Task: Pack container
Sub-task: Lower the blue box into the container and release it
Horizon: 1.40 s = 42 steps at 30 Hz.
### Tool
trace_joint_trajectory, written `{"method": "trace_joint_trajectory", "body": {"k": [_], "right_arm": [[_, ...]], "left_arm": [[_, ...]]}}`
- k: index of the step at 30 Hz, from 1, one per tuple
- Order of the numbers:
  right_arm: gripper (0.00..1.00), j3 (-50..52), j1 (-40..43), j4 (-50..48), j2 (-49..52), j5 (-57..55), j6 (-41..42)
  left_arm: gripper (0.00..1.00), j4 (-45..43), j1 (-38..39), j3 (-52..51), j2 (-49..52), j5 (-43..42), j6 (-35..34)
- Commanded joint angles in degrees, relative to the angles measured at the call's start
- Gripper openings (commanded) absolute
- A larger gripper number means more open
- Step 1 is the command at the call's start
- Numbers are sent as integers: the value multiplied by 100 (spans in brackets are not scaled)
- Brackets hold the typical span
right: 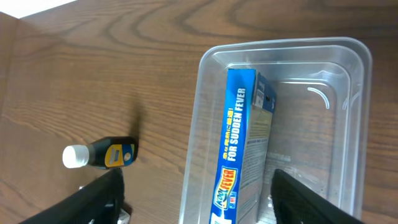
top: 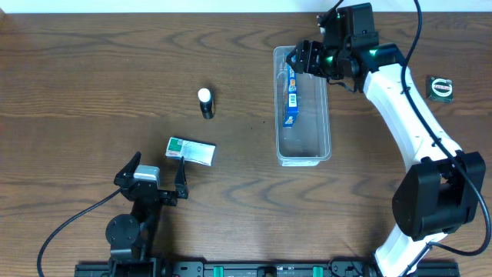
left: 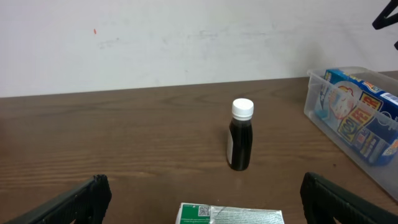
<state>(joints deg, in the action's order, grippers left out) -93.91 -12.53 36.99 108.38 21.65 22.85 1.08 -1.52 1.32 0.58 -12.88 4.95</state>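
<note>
Container [top: 307, 146] right of centre on the surface [top: 92, 77], blue box [top: 290, 96] on edge inside along its left wall. Right end effector [top: 306, 58] open above the box, gripping nothing. Left end effector [top: 159, 163] open and empty, just beside a white packet with a green end [top: 191, 151]. A bottle [top: 206, 103] stands apart.

"FOR SUDDEN FEVER" on the blue box [right: 239, 143]
</note>
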Motion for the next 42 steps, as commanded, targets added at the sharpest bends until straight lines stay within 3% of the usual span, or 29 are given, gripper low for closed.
{"method": "trace_joint_trajectory", "body": {"k": [1, 4, 7, 13, 24, 42], "right_arm": [[65, -131, 52, -22, 37, 98, -81], [52, -131, 39, -59, 37, 380, -83], [28, -131, -31, -39, 37, 428, -146], [1, -114, -302, 13, 50, -31, -417], [1, 90, -697, 52, 251, -715, -514], [1, 85, -649, 260, 776, -1274, -754]], "left_arm": [[98, 186, -39, -109, -35, -15, 39], [98, 186, -39, -109, -35, -15, 39], [98, 186, -39, -109, -35, -15, 39], [98, 186, -39, -109, -35, -15, 39], [98, 186, -39, -109, -35, -15, 39], [98, 186, -39, -109, -35, -15, 39]]}}
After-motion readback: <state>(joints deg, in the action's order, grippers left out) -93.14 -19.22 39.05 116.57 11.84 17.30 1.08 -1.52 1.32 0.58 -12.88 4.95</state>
